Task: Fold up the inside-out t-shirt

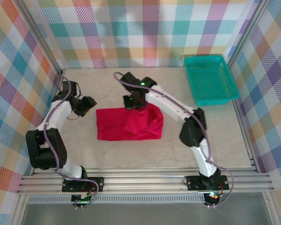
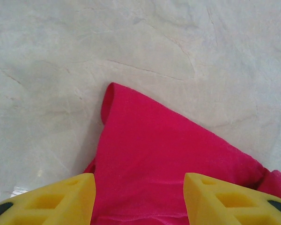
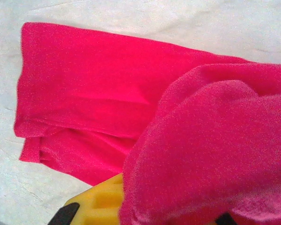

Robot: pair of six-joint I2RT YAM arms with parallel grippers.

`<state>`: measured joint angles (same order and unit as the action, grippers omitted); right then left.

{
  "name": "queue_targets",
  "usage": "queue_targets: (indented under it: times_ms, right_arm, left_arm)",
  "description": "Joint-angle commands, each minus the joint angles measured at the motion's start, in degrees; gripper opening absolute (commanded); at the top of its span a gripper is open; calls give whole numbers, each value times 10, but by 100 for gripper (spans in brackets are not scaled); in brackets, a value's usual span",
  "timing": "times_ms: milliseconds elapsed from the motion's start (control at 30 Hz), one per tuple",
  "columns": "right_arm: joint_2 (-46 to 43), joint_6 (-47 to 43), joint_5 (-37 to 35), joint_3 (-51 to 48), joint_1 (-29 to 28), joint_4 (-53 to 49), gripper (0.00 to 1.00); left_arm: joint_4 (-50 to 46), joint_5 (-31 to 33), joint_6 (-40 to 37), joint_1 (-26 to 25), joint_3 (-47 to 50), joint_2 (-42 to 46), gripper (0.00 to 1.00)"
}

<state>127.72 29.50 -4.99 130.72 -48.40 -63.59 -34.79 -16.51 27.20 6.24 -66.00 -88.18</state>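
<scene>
The inside-out t-shirt [image 1: 129, 124] is bright red and lies partly folded as a rough rectangle in the middle of the table. My right gripper [image 1: 132, 104] is at its far edge, shut on a bunch of the cloth. That bunch drapes thickly over the yellow finger [image 3: 96, 204] and hides the jaws. The flat lower layers [image 3: 84, 89] spread out to the left under it. My left gripper [image 2: 139, 204] is open at the shirt's far left corner [image 2: 113, 91]. Red cloth shows between its two yellow fingers [image 2: 61, 201], untouched by them.
A green mesh basket [image 1: 210, 78] stands at the back right. Bare marble-look tabletop [image 1: 131, 79] runs around the shirt. Plaid walls close in the left, back and right sides. A metal rail [image 1: 145, 180] runs along the near edge.
</scene>
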Motion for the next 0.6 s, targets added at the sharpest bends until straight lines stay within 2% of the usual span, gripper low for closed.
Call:
queue_targets:
  times_ms: [0, 100, 200, 300, 333, 367, 467, 567]
  right_arm:
    - [83, -13, 14, 152, -21, -81, 0]
    - [163, -15, 56, 262, -28, -102, 0]
    - [188, -6, 96, 253, -30, -59, 0]
    - [196, 1, 141, 219, -32, -3, 16]
    - [202, 1, 161, 219, -34, 11, 24]
    - [208, 3, 188, 222, -34, 26, 39]
    - [214, 0, 271, 236, -42, 63, 56]
    - [177, -16, 280, 251, -44, 38, 66]
  left_arm:
    - [-10, -6, -2, 15, 18, 14, 53]
    - [-4, -5, 4, 27, 29, 18, 53]
    - [2, -7, 8, 34, 38, 21, 53]
    - [3, -6, 10, 36, 39, 22, 53]
    - [5, -6, 11, 36, 40, 23, 53]
    - [6, -5, 13, 37, 41, 24, 53]
    - [15, -1, 20, 36, 46, 28, 53]
    - [10, 3, 18, 37, 43, 35, 52]
